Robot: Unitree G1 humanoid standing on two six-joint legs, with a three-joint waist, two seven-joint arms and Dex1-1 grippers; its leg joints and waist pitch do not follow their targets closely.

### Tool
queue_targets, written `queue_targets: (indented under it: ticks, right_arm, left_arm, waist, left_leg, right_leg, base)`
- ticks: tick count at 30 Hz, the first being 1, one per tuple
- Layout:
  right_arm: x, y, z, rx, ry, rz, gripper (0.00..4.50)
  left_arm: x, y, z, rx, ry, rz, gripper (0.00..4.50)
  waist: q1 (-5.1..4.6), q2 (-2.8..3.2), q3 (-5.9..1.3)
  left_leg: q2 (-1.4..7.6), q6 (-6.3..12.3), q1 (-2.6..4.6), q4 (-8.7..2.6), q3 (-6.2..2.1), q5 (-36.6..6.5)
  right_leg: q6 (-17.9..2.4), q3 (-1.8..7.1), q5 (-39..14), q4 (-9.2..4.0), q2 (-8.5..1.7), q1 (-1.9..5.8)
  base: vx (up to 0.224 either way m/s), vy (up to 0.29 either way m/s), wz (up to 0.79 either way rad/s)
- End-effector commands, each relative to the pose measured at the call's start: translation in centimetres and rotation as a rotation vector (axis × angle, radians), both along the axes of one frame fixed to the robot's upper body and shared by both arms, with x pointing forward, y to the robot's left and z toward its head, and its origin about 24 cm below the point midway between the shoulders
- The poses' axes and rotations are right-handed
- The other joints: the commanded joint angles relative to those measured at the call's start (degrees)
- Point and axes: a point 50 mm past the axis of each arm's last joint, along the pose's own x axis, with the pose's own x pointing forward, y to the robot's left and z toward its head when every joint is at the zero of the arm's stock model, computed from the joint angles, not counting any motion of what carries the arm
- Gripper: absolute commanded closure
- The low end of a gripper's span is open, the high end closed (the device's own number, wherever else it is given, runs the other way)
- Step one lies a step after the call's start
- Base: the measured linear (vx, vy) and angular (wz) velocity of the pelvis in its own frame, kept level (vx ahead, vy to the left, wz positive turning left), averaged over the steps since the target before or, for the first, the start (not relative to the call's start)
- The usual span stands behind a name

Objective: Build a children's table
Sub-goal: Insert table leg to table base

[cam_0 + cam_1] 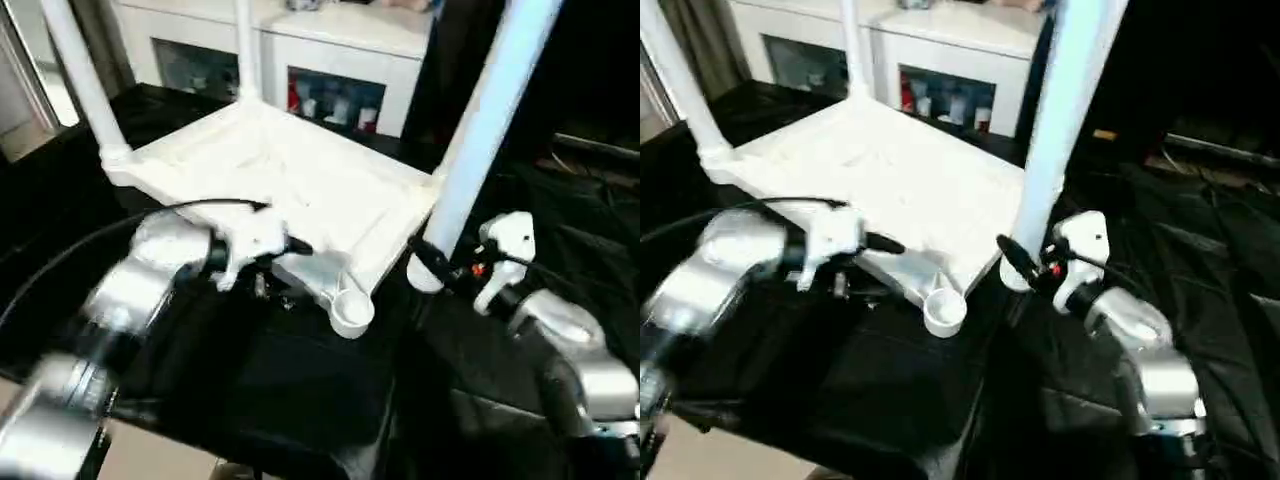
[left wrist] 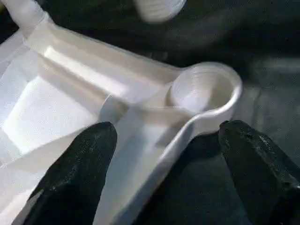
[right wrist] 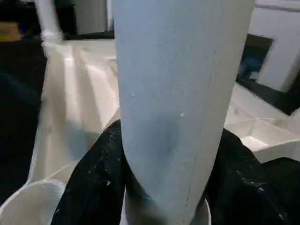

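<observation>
Left eye view: the children's table (image 1: 300,190) is seen upside down at the centre of the frame, its ribbed underside facing up, resting on a black-draped counter (image 1: 300,390). Two legs are seated in the far corner sockets: one (image 1: 80,80) at the upper left, another (image 1: 243,50) at the top centre. An empty round corner socket (image 1: 352,310) is seen at the near corner, just below centre.

At centre left, the left end effector (image 1: 290,247) is held at the table's near edge. In the left wrist view its fingers (image 2: 75,178) are spread wide, astride the rim beside the empty socket (image 2: 204,89), nothing being gripped.

At the right of the frame, a fourth leg (image 1: 490,120) is held upright and slightly tilted by the right end effector (image 1: 430,262), which is clamped around it near its lower end, beside the table's right corner. White cabinets (image 1: 340,60) are seen along the top.
</observation>
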Motion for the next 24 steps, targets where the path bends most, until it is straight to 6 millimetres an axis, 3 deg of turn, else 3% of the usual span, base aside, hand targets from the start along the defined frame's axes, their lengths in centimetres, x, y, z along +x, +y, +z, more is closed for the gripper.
queue_targets:
  ticks: [1, 2, 3, 4, 7, 8, 9, 10, 14, 15, 17, 19, 20, 24]
  right_arm:
    - [-0.3, 0.3, 1.2, 0.008, -0.029, 0.053, 2.62]
    - [-0.4, 0.3, 1.3, 0.005, -0.027, 0.064, 2.62]
    - [-0.7, 0.3, 1.2, 0.001, -0.021, 0.077, 2.62]
    - [-1.0, 0.3, 1.1, -0.009, -0.016, 0.094, 2.62]
    - [-1.7, 0.4, 0.8, -0.037, -0.004, 0.116, 2.62]
    - [-1.9, 0.4, 0.7, -0.042, -0.003, 0.118, 2.62]
    - [-2.0, 0.3, 0.7, -0.046, 0.0, 0.118, 2.62]
    - [-2.2, 0.2, 0.8, -0.048, 0.004, 0.117, 2.62]
    - [-2.8, -0.2, 0.8, -0.055, 0.015, 0.103, 2.62]
    - [-3.0, -0.4, 0.8, -0.062, 0.019, 0.097, 2.62]
    - [-3.3, -0.5, 0.6, -0.069, 0.026, 0.095, 2.62]
    - [-3.5, -0.5, 0.6, -0.072, 0.029, 0.094, 2.62]
    - [-3.6, -0.5, 0.5, -0.073, 0.031, 0.094, 2.62]
    - [-3.9, -0.3, 0.4, -0.076, 0.038, 0.096, 2.62]
  left_arm:
    - [0.5, -0.3, 0.1, 0.069, -0.02, -0.061, 0.53]
    - [0.9, -0.4, 0.2, 0.095, -0.025, -0.074, 0.53]
    - [1.2, -0.6, 0.2, 0.122, -0.026, -0.089, 0.53]
    - [1.6, -0.7, 0.2, 0.147, -0.023, -0.104, 0.82]
    - [2.0, -1.0, 0.0, 0.209, -0.011, -0.151, 0.94]
    - [2.1, -1.1, -0.1, 0.225, -0.005, -0.166, 1.16]
    - [2.2, -1.3, -0.2, 0.234, 0.005, -0.176, 1.16]
    - [2.2, -1.4, -0.3, 0.249, 0.014, -0.188, 1.29]
    - [2.5, -1.7, -0.6, 0.295, 0.023, -0.211, 1.54]
    - [2.6, -1.9, -0.7, 0.309, 0.016, -0.22, 1.64]
    - [2.7, -2.3, -0.8, 0.314, 0.001, -0.223, 1.78]
    - [2.8, -2.6, -0.9, 0.315, -0.012, -0.222, 1.97]
    - [2.8, -2.7, -0.9, 0.317, -0.017, -0.22, 2.08]
    - [2.9, -2.9, -1.1, 0.329, -0.022, -0.22, 2.31]
  waist:
    - [-0.06, 0.44, -3.84]
    - [-0.02, 0.73, -3.74]
    - [0.07, 0.52, -3.82]
    - [0.04, 1.1, -3.71]
    - [0.14, 0.71, -3.72]
    - [0.3, 0.74, -3.78]
    - [-0.17, 2.47, -3.63]
    - [-0.32, 1.86, -3.58]
    - [0.07, 2.46, -3.69]
    - [-0.09, 3.01, -3.52]
    - [-0.1, 3.21, -3.65]
    - [-0.14, 3.03, -3.7]
    - [-0.24, 3.26, -3.68]
    - [-0.35, 3.25, -3.7]
  left_leg:
    - [2.08, -0.31, 1.43, -3.7, -0.65, -8.05]
    - [1.94, 0.19, 1.51, -3.64, -0.53, -8.1]
    - [1.97, 0.49, 1.42, -3.58, -0.6, -7.79]
    - [2.03, 0.52, 1.47, -3.63, -0.61, -8.28]
    - [2.14, 0.82, 1.39, -3.63, -0.65, -8.58]
    - [2.27, 0.92, 1.52, -3.56, -0.67, -8.86]
    - [2.3, 0.48, 1.79, -3.66, -0.64, -10.7]
    - [2.37, 0.13, 1.58, -3.69, -0.86, -11.1]
    - [2.12, 1.47, 1.5, -3.3, -0.63, -9.91]
    - [2.17, 1.46, 1.49, -3.3, -0.58, -10.25]
    - [2.2, 1.34, 1.45, -3.26, -0.77, -10.28]
    - [2.22, 1.75, 1.44, -3.27, -0.8, -10.1]
    - [2.16, 2.02, 1.43, -3.17, -0.73, -10.05]
    - [2.18, 2.47, 1.31, -3.2, -0.84, -9.98]
  right_leg:
    - [-9.74, 2.47, 3.52, -4.18, -4.31, 2.18]
    - [-10.06, 2.49, 4.07, -4.46, -4.19, 2.06]
    - [-10.65, 2.47, 5.15, -4.21, -4.27, 2.32]
    - [-11.18, 2.43, 5.19, -4.4, -4.31, 2.17]
    - [-12.32, 2.38, 5.39, -4.27, -4.52, 2.45]
    - [-12.7, 2.39, 4.96, -4.26, -4.7, 2.52]
    - [-12.9, 2.42, 4.4, -4.96, -4.45, 2.17]
    - [-13.36, 2.38, 4.49, -4.61, -4.49, 2.6]
    - [-14.35, 2.51, 2.35, -4.78, -4.83, 2.79]
    - [-14.22, 2.55, 1.71, -5.14, -4.65, 2.61]
    - [-14.52, 2.5, 2.59, -4.84, -4.57, 2.87]
    - [-14.8, 2.41, 3.19, -4.79, -4.65, 2.93]
    - [-14.82, 2.45, 3.14, -4.95, -4.56, 2.87]
    - [-14.94, 2.37, 2.67, -4.94, -4.65, 2.99]
  base:
    - [0.0, 0.0, 0.0]
    - [0.0, 0.0, 0.0]
    - [0.0, 0.0, 0.0]
    - [0.0, 0.0, 0.0]
    - [0.0, 0.0, 0.0]
    - [0.0, 0.0, 0.0]
    - [0.0, 0.0, 0.0]
    - [0.0, 0.0, 0.0]
    - [0.0, 0.0, 0.0]
    - [0.0, 0.0, 0.0]
    - [0.0, 0.0, 0.0]
    - [0.0, 0.0, 0.0]
    - [0.0, 0.0, 0.0]
    - [0.0, 0.0, 0.0]
